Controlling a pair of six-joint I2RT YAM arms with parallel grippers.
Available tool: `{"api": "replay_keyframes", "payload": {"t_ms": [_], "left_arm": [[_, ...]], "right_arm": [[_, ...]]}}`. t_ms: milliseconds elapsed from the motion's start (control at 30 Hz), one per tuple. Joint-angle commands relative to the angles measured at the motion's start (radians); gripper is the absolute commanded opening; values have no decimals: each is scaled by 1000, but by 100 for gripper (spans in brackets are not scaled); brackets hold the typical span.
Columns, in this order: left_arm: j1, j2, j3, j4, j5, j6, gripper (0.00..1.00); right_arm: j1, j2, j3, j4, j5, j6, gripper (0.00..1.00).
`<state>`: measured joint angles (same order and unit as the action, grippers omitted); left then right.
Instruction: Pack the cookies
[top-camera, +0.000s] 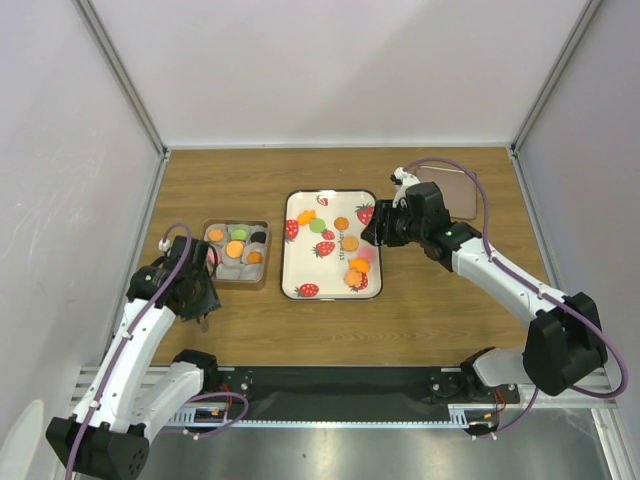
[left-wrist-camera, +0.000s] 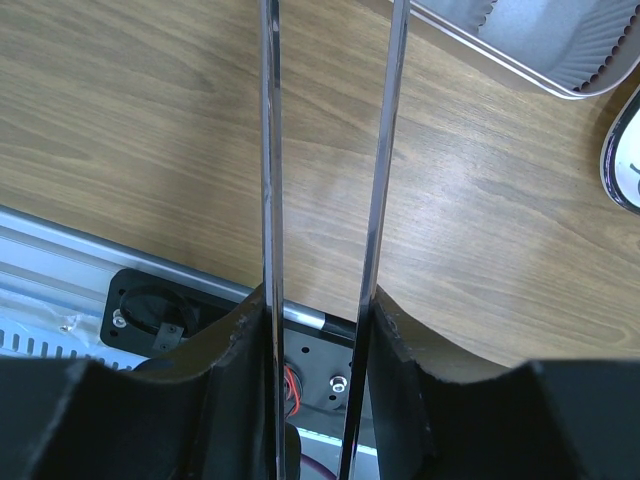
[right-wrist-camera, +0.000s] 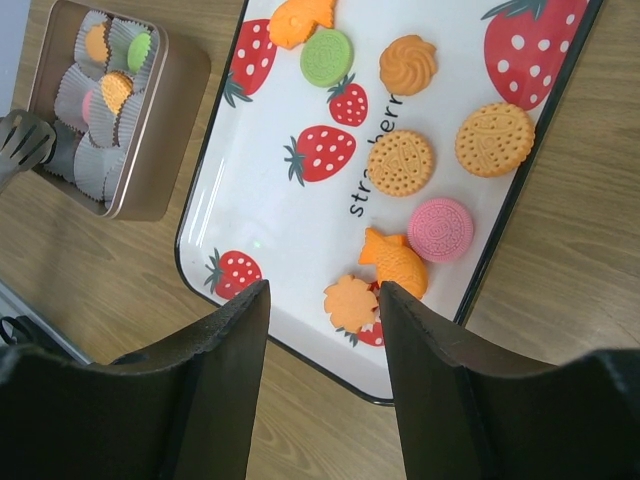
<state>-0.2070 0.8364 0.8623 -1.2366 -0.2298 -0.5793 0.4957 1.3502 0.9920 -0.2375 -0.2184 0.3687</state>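
The cookies (right-wrist-camera: 400, 163) are spread on the strawberry tray (right-wrist-camera: 262, 218), a few set in the box (right-wrist-camera: 150, 190) beside it. The right gripper (right-wrist-camera: 323, 290), jaws apart and empty, should be centred over one cookie before closing. Tongs (left-wrist-camera: 268, 150) are clamped in the left gripper (left-wrist-camera: 318, 305).

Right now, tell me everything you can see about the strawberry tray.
The tray is a rounded rectangle, glossy white with a thin black rim, printed with red strawberries and lettering. It lies flat on the wooden table, just right of the cookie box, not touching it. Eight cookies lie loose on it, mostly toward its right side. The right gripper hangs above its right edge, jaws open.
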Motion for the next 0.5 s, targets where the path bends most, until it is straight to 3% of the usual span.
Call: {"api": "replay_keyframes", "payload": {"t_ms": [0,467], "left_arm": [[11,-13,14,6,-11,-17,44],[11,-22,12,6,-9,-16,46]], "right_arm": [[6,1,45,15,-6,-5,54],[9,10,46,15,-10,-4,54]]}}
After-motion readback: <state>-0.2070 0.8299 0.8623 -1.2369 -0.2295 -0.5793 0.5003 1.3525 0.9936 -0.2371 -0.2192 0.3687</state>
